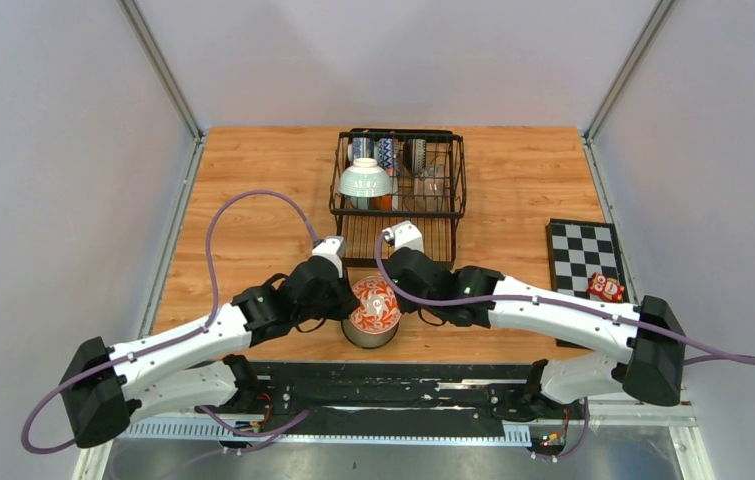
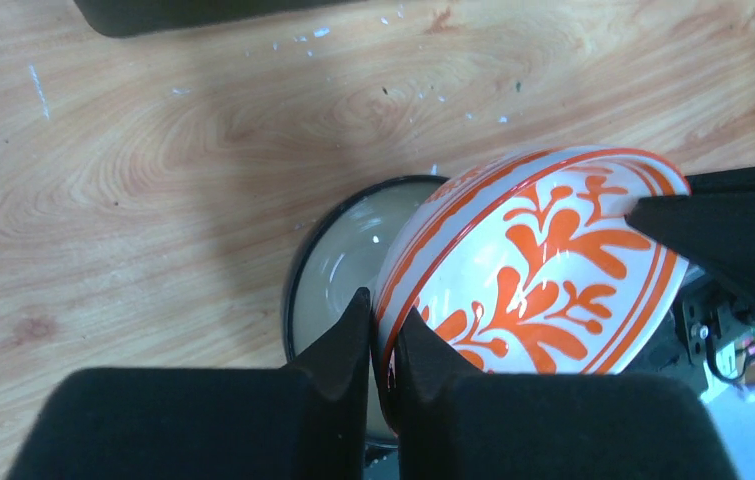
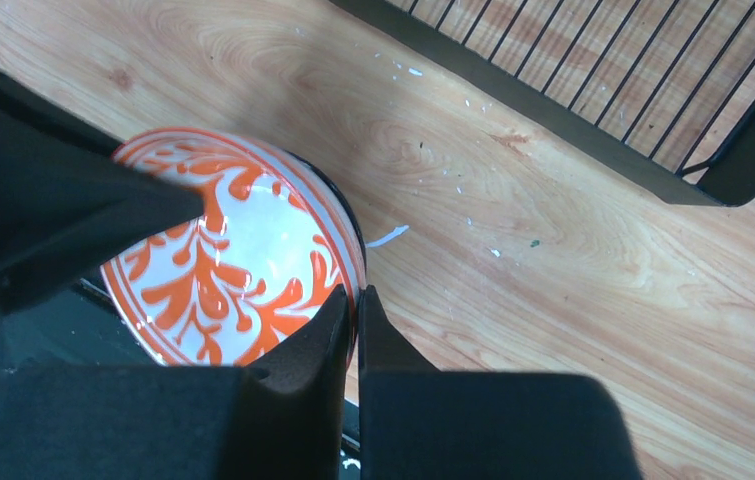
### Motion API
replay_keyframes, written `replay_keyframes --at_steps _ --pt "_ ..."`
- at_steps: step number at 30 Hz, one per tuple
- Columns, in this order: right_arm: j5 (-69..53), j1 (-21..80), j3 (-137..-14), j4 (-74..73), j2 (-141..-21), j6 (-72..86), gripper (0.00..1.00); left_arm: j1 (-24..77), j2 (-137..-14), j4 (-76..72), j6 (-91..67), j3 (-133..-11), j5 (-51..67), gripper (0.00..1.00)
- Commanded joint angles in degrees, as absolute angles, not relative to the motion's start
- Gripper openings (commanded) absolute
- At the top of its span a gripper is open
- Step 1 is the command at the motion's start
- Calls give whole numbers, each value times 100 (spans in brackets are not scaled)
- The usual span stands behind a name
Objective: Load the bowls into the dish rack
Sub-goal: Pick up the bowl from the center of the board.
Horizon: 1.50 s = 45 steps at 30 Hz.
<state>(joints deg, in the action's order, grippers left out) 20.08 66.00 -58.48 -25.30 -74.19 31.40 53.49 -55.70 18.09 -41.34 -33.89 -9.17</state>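
The left pincer (image 2: 383, 335) is nearly closed, clamped on the rim of the orange-patterned white bowl (image 2: 543, 270), with one black finger (image 2: 345, 340) on each side of the bowl's wall. In the left wrist view the bowl is tilted, and it lies partly over a dark-rimmed bowl (image 2: 338, 255) with a pale inside, which stands on the wooden desk (image 2: 133, 200). The pictures do not show whether the two bowls touch. In the top view the pair sits at the near edge of the desk, between the two arms and just in front of the dish rack (image 1: 433, 238). The right pincer (image 3: 353, 320) is just as narrow and grips the opposite side of the same rim, so the bowl is held from both sides at once. In the right wrist view the left arm's finger shows as a dark wedge at the bowl's far edge. Behind them the black wire rack stands in the middle of the desk, its slotted front part bare. Its basket part holds a pale celadon bowl (image 1: 366, 180) turned upside down and a blue-and-white bowl (image 1: 385, 152) on edge behind it, with other pieces beside them too small to name. At the far right a checkered board (image 1: 578, 250) lies on the desk, well apart from the rack, with a small red-and-white object (image 1: 606, 287) on its near corner.
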Motion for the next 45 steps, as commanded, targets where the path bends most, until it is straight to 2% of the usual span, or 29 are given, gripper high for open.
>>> replay_keyframes --at_steps 1,10,15,21,24,29,31,35,45 --pt "2145 6668 -6078 -2479 -7250 3060 3 5394 -5672 1718 -4095 -3581 -856 0" --pt "1949 6668 -5885 -2390 -7013 3091 3 5390 -5478 1481 -4244 -3441 -928 0" --pt "1893 6662 -5645 -2272 -6573 3099 13 5381 -5327 1233 -4210 -3338 -958 0" --pt "1666 6657 -5166 -1982 -5817 3097 52 5190 -5165 903 -4064 -3262 -662 0" --pt "1459 6654 -4854 -1653 -5296 3053 67 5005 -5019 569 -4066 -3123 -336 0" --pt "1361 6659 -4404 -1235 -4661 3087 89 4719 -4737 -193 -4140 -2819 285 0" --pt "1268 6661 -4295 -1107 -4462 3064 95 4644 -4631 -404 -4163 -2731 456 0" --pt "1123 6658 -4178 -924 -4197 3076 100 4467 -4422 -913 -4277 -2532 830 0" --pt "907 6661 -3885 -297 -3980 3224 100 4269 -4066 -2046 -4657 -2060 1330 0"
